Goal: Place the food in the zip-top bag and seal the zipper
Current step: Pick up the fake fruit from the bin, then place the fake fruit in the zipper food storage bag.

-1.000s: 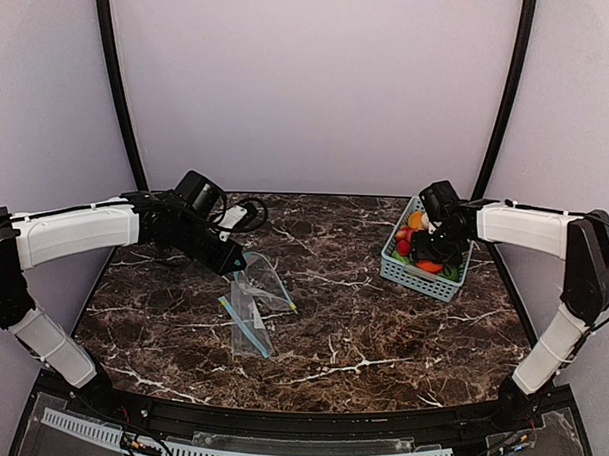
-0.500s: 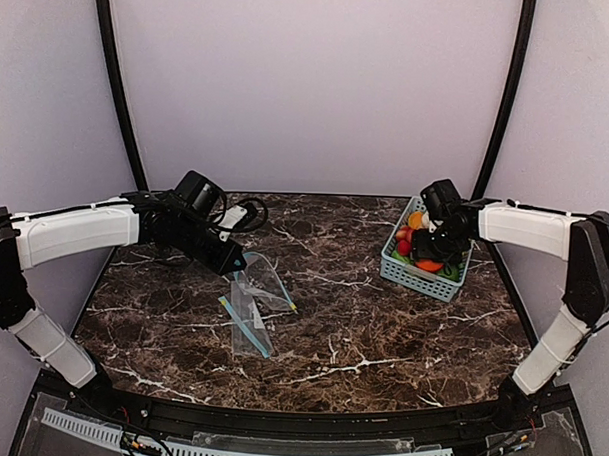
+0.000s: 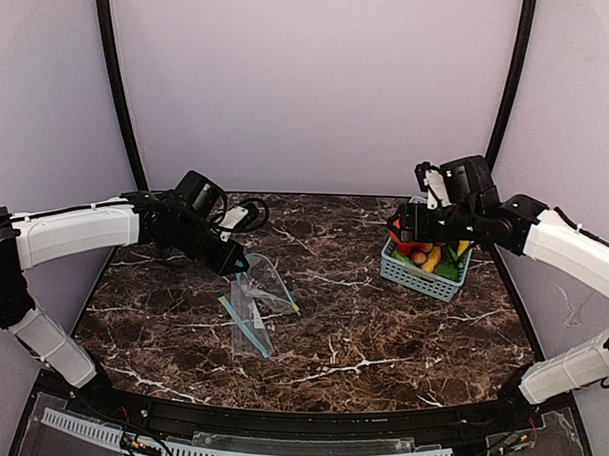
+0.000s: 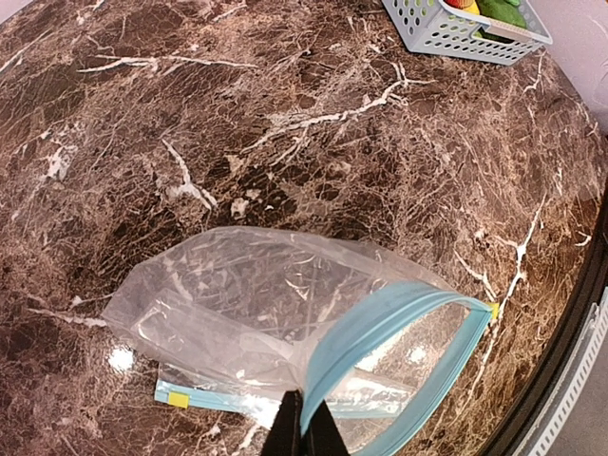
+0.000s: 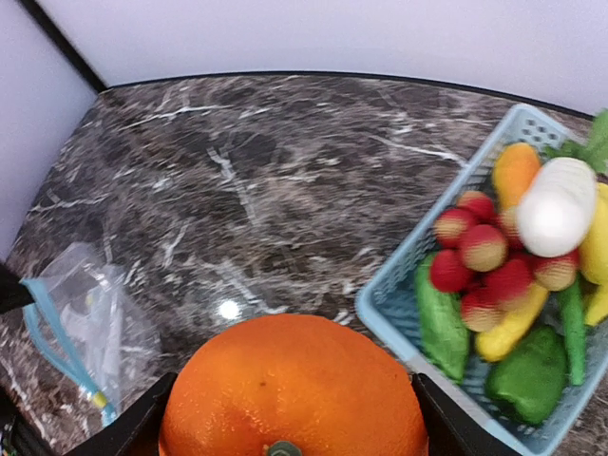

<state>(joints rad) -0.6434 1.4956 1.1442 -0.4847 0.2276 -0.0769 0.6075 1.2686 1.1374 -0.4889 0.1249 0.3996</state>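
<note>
Fingers [image 5: 142,435] of the right pincer [image 5: 290,427] pinch the orange ball [image 5: 294,380] at the bottom centre of the right wrist view, above the bench [image 5: 237,171] and left of the blue basket [image 5: 391,285]. The white oblong [image 5: 556,204], yellow oblong [image 5: 513,323] and green piece [image 5: 527,375] lie in that basket. At the lower centre of the left wrist view, the left pincer [image 4: 302,432] is pressed together on the blue zipper rim of the zip-top bag [image 4: 256,304], whose mouth gapes.
</note>
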